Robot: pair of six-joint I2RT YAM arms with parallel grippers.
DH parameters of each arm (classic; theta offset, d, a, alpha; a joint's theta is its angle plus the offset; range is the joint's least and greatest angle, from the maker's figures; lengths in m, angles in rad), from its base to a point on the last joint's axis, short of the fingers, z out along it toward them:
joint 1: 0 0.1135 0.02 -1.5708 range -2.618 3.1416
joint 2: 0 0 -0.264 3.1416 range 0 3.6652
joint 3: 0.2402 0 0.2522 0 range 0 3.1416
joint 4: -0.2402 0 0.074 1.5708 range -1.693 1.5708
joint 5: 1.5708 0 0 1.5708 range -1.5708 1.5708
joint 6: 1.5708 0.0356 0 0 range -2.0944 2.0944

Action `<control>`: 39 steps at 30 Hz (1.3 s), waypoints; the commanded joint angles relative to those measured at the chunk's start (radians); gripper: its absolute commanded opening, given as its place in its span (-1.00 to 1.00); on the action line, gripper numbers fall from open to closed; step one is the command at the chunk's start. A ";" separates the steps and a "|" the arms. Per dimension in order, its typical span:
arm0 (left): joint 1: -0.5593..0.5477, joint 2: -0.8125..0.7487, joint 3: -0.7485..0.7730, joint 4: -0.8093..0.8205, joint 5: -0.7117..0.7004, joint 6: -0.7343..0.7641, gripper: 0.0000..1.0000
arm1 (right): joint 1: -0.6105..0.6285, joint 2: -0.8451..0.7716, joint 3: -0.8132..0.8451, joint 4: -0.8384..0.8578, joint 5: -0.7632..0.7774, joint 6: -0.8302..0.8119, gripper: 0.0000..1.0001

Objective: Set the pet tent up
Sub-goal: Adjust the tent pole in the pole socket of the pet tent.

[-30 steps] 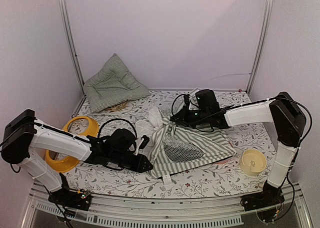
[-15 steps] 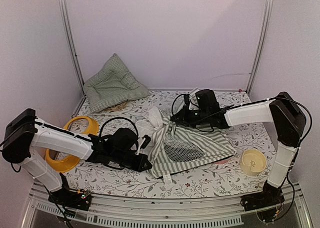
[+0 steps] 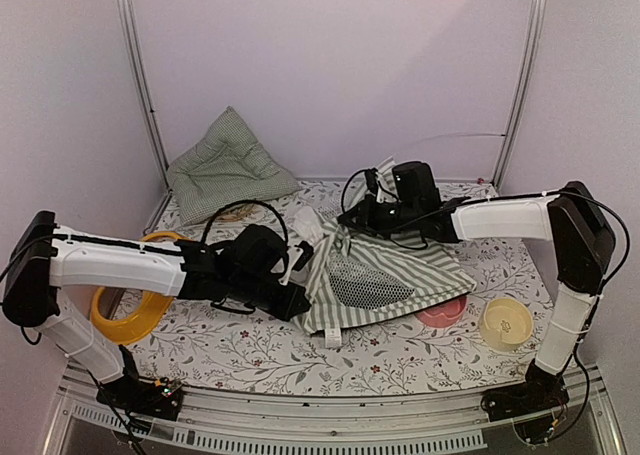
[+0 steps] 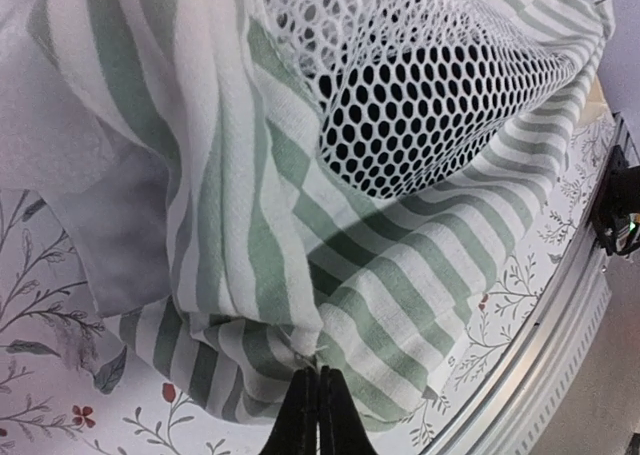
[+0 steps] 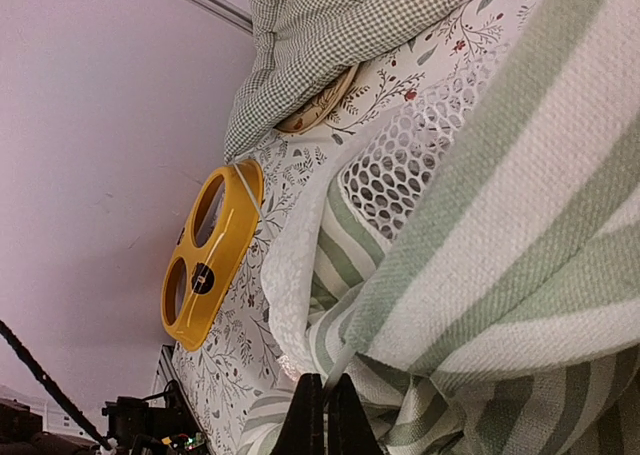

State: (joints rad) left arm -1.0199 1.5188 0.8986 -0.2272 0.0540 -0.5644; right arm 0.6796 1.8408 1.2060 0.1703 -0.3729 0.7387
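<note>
- Green-and-white striped fabric pet tent with a white mesh panel (image 3: 385, 275): slumped mid-table on the floral tablecloth (image 3: 250, 350), between the arms.
- Left gripper (image 4: 318, 410): clenched, pinching the tent's near hem.
- Right gripper (image 5: 322, 410): clenched on striped fabric at the far edge.
- Step in hand, as I judge it: spreading the fabric. Draw both pinches apart slowly and evenly, and watch for the hem slipping.
- Count: one tent; one green checked square cushion (image 3: 225, 170); one yellow two-ring bowl stand (image 3: 125, 327); one pink bowl (image 3: 445, 313); one cream bowl (image 3: 505, 323).
</note>
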 commanded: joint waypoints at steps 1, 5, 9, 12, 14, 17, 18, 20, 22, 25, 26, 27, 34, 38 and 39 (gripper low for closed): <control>0.031 0.003 0.104 0.027 -0.087 0.082 -1.00 | 0.030 -0.034 0.044 -0.046 -0.045 -0.093 -1.00; 0.055 -0.004 0.164 0.016 -0.102 0.116 -1.00 | 0.036 -0.034 0.052 -0.054 -0.049 -0.100 -1.00; 0.066 -0.029 0.196 0.008 -0.102 0.141 -1.00 | 0.036 -0.038 0.056 -0.058 -0.040 -0.101 -1.00; 0.067 -0.031 0.198 0.004 -0.111 0.150 -1.00 | 0.037 -0.034 0.067 -0.065 -0.047 -0.110 -1.00; 0.070 -0.013 0.202 0.003 -0.112 0.144 -1.00 | 0.038 -0.026 0.080 -0.079 -0.054 -0.118 -1.00; 0.070 0.020 0.198 0.013 -0.117 0.113 -1.00 | 0.036 -0.015 0.098 -0.107 -0.072 -0.141 -1.00; 0.072 0.030 0.194 0.023 -0.116 0.100 -1.00 | 0.037 -0.009 0.106 -0.119 -0.079 -0.150 -1.00; 0.072 0.052 0.184 0.057 -0.105 0.070 -1.00 | 0.038 0.003 0.121 -0.147 -0.090 -0.178 -1.00; 0.070 0.071 0.180 0.086 -0.093 0.048 -1.00 | 0.038 0.014 0.134 -0.172 -0.100 -0.200 -1.00; 0.070 0.088 0.178 0.119 -0.097 0.027 -1.00 | 0.038 0.019 0.141 -0.199 -0.110 -0.225 -1.00; 0.070 0.095 0.180 0.126 -0.100 0.024 -1.00 | 0.038 0.018 0.142 -0.209 -0.109 -0.232 -1.00; 0.070 0.104 0.183 0.129 -0.103 0.021 -1.00 | 0.037 0.020 0.145 -0.219 -0.106 -0.241 -1.00; 0.067 0.136 0.180 0.161 -0.108 0.003 -1.00 | 0.038 0.043 0.161 -0.261 -0.114 -0.277 -1.00; 0.066 0.135 0.171 0.169 -0.116 -0.006 -1.00 | 0.037 0.056 0.167 -0.263 -0.122 -0.280 -1.00; 0.066 0.133 0.165 0.173 -0.115 -0.009 -1.00 | 0.037 0.060 0.172 -0.264 -0.122 -0.279 -1.00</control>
State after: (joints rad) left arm -0.9787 1.6726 1.0443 -0.2367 0.0040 -0.5556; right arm 0.6807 1.8587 1.3689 0.0090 -0.4007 0.5091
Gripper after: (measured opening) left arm 0.006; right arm 0.015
